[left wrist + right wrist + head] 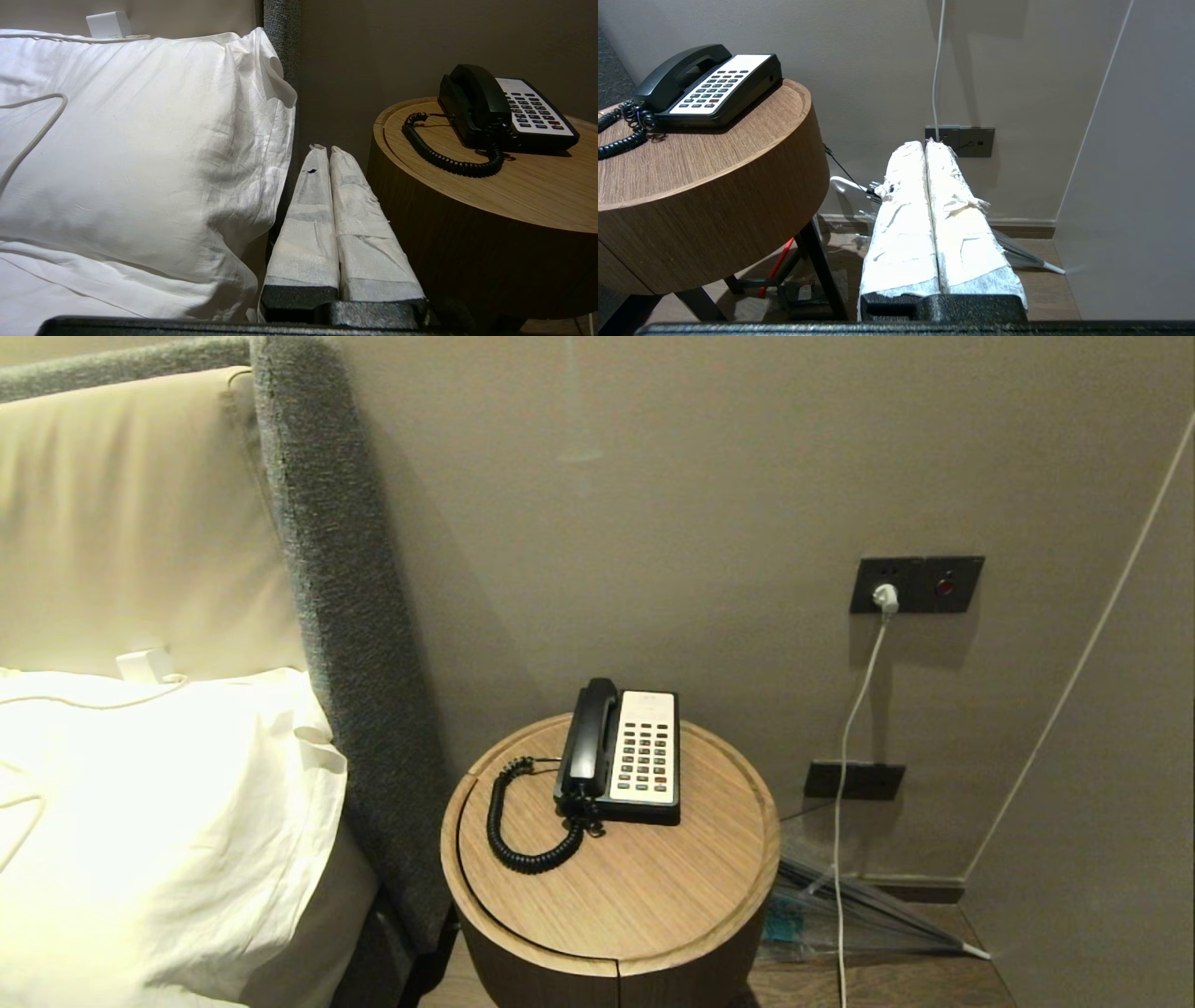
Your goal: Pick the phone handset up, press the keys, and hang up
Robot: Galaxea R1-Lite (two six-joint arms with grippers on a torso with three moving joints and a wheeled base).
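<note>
The phone handset (592, 733) sits in its cradle along the left side of the black-and-cream phone base (642, 756), which is toward the back edge of the round wooden side table (635, 896). Its coiled cord (523, 831) loops out toward the table's left edge, so there's slack for lifting, I'd guess. Nothing's started yet. The left gripper (325, 149) is clenched on nothing, low between the pillow (140, 163) and the table's side. The right gripper (924, 145) is pinched empty too, below the table's right edge, near the wall socket (962, 140).
</note>
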